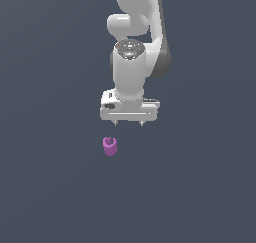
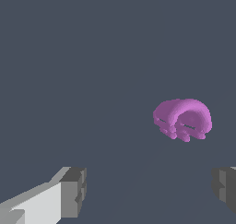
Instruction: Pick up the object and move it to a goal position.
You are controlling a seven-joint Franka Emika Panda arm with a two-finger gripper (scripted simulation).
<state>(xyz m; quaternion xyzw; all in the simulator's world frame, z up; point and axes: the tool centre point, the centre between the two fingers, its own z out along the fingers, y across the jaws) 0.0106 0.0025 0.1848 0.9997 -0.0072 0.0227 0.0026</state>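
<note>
The object [image 1: 110,146] is a tiny magenta-purple stubby piece with a notched top, standing on the dark grey floor. It also shows in the wrist view [image 2: 183,119], seen from above. My white gripper [image 1: 129,123] points down, above the object and a little toward the exterior view's right of it, with a gap between them. Its two short fingers are spread wide and hold nothing. In the wrist view the gripper [image 2: 150,191] shows one grey fingertip [image 2: 73,191] and the other at the frame edge [image 2: 225,188]. The object lies outside the gap between them.
A plain dark grey surface [image 1: 55,187] fills both views. No other objects, walls or edges show. The white arm [image 1: 135,32] rises out of the exterior view's top.
</note>
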